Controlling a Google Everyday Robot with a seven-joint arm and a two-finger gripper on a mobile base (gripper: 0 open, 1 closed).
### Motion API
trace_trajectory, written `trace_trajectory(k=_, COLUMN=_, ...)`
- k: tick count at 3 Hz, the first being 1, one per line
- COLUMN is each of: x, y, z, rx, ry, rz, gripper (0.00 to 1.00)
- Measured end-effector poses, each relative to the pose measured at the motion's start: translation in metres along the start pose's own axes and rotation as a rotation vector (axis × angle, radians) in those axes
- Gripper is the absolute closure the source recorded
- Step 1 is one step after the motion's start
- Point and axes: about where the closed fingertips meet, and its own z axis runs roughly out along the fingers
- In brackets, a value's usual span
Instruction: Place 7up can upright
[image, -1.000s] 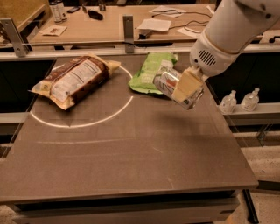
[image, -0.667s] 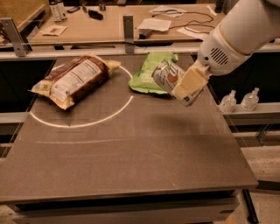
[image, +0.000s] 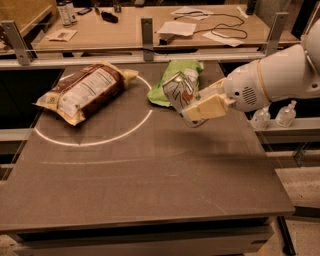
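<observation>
While the jaws are clamped on the 7up can (image: 177, 89), the gripper (image: 196, 104) hangs above the far right part of the table (image: 150, 195), its cream fingers (image: 209, 106) pressing the can from two sides. The can is tilted, not upright, and it is lifted off the surface, just in front of the green bag (image: 191, 67). The white arm (image: 280, 75) comes in from the right. To the left, a brown snack bag (image: 85, 92) lies across a white circle line (image: 100, 143). Two small clear bottles (image: 286, 114) stand beyond the table's right edge.
</observation>
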Motion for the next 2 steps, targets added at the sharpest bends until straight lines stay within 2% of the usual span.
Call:
trace_trajectory(k=1, x=-0.008, y=0.015, z=-0.007, rx=-0.142, ry=-0.246, rz=-0.021, gripper=1.0)
trace_trajectory(k=2, x=-0.04, y=0.046, z=-0.02, rx=-0.294, ry=-0.466, rz=-0.09, gripper=1.0)
